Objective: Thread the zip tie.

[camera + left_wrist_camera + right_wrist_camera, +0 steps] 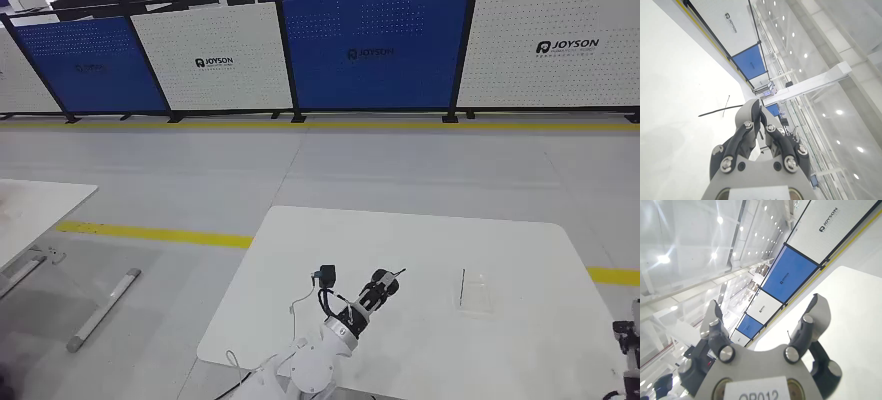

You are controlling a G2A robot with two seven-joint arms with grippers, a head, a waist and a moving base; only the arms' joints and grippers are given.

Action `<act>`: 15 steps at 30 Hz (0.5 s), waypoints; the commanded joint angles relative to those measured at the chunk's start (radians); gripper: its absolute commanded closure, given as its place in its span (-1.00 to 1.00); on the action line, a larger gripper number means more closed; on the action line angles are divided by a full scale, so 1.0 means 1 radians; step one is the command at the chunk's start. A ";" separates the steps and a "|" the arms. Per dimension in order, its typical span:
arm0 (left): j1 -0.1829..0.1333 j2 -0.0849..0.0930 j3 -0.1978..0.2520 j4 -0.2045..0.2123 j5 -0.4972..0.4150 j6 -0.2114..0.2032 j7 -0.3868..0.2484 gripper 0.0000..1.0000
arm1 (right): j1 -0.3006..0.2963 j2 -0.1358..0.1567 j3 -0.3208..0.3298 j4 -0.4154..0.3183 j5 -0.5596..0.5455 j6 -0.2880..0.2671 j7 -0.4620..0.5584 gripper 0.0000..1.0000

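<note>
My left gripper (759, 108) is shut on a black zip tie (719, 111), whose thin strap sticks out sideways from the fingertips above the white table (668, 75). From the top camera this gripper (383, 286) sits over the table's near middle, and the tie's tip (399, 271) pokes out past it. A second black zip tie (463, 287) lies flat on the table farther right, and the left wrist view has it (726, 106) crossing behind the held strap. My right gripper (765, 308) is open with nothing in it, off the table's right side, with the right arm (628, 345) at the frame edge.
A faint clear sheet (478, 296) lies beside the second zip tie. The white table (500, 240) has bare surface all round. Blue and white partition panels (375, 55) stand far behind, past a yellow floor line (150, 234).
</note>
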 commanded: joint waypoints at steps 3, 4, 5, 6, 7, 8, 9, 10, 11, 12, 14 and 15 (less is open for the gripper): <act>-0.002 -0.005 -0.011 0.014 -0.021 0.004 0.031 1.00 | 0.001 -0.002 0.003 0.001 0.004 0.004 0.002 -1.00; -0.002 -0.005 -0.012 0.015 -0.021 0.005 0.033 1.00 | 0.001 -0.002 0.003 0.001 0.004 0.004 0.002 -1.00; -0.002 -0.005 -0.012 0.015 -0.021 0.005 0.033 1.00 | 0.001 -0.002 0.003 0.001 0.004 0.004 0.002 -1.00; -0.002 -0.005 -0.012 0.015 -0.021 0.005 0.033 1.00 | 0.001 -0.002 0.003 0.001 0.004 0.004 0.002 -1.00; -0.002 -0.005 -0.012 0.015 -0.021 0.005 0.033 1.00 | 0.001 -0.002 0.003 0.001 0.004 0.004 0.002 -1.00; -0.002 -0.005 -0.012 0.015 -0.021 0.005 0.033 1.00 | 0.001 -0.002 0.003 0.001 0.004 0.004 0.002 -1.00; -0.002 -0.005 -0.012 0.015 -0.021 0.005 0.033 1.00 | 0.001 -0.002 0.003 0.001 0.004 0.004 0.002 -1.00; -0.002 -0.005 -0.012 0.015 -0.021 0.005 0.033 1.00 | 0.001 -0.002 0.003 0.001 0.004 0.004 0.002 -1.00; -0.002 -0.005 -0.012 0.015 -0.021 0.005 0.033 1.00 | 0.001 -0.002 0.003 0.001 0.004 0.004 0.002 -1.00; -0.002 -0.005 -0.012 0.015 -0.021 0.005 0.033 1.00 | 0.001 -0.002 0.003 0.001 0.004 0.004 0.002 -1.00; -0.002 -0.005 -0.012 0.015 -0.021 0.005 0.033 1.00 | 0.001 -0.002 0.003 0.001 0.004 0.004 0.002 -1.00; -0.002 -0.005 -0.012 0.015 -0.021 0.005 0.033 1.00 | 0.001 -0.002 0.003 0.001 0.004 0.004 0.002 -1.00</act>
